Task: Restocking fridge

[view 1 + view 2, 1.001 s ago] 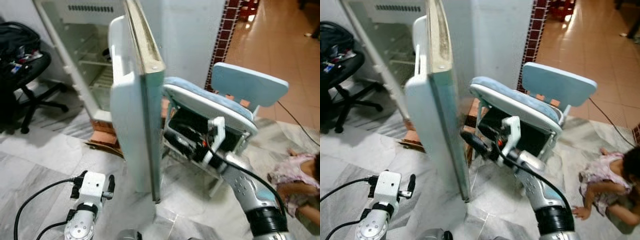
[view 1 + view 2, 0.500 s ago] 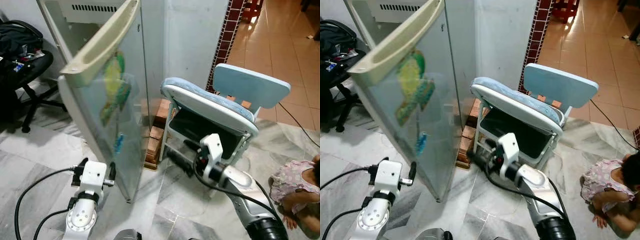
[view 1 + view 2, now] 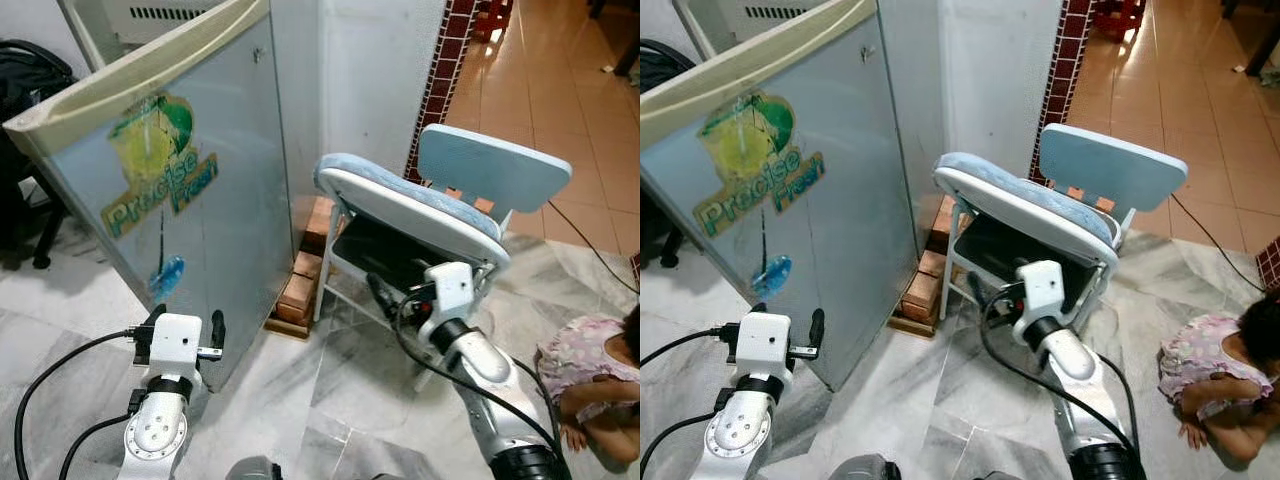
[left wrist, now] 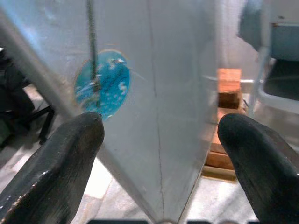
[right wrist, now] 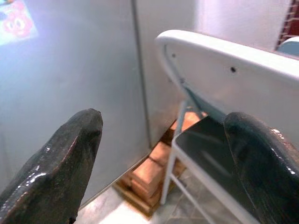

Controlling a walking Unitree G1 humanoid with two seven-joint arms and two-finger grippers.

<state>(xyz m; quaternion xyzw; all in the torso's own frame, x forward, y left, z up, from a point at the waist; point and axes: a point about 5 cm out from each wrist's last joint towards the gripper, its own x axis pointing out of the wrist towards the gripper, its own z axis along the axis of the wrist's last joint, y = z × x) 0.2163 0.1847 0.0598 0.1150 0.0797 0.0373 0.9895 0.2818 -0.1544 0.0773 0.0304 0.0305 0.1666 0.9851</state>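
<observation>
The white fridge door (image 3: 200, 200) stands almost closed, its front turned to me with a green and yellow "Precise Fresh" sticker (image 3: 155, 165) and a small blue sticker (image 4: 103, 86). My left gripper (image 3: 188, 315) is open, low down and close to the door's bottom corner, with nothing between its fingers. My right gripper (image 3: 383, 293) is open and empty too, held in front of the pale blue folding chair (image 3: 420, 200) to the right of the fridge. In the right wrist view the door's lower part and the chair frame (image 5: 210, 51) lie ahead of the gripper (image 5: 163, 119).
Red bricks (image 3: 300, 285) prop up the fridge base beside the chair legs. A child (image 3: 595, 370) sits on the marble floor at the far right. A black office chair (image 3: 25, 90) stands at the left. A cable (image 3: 590, 235) trails behind the folding chair.
The fridge door has swung from wide open, edge-on to me, round to almost closed. My right gripper has shifted a little, staying in front of the chair. The left arm hardly moved.
</observation>
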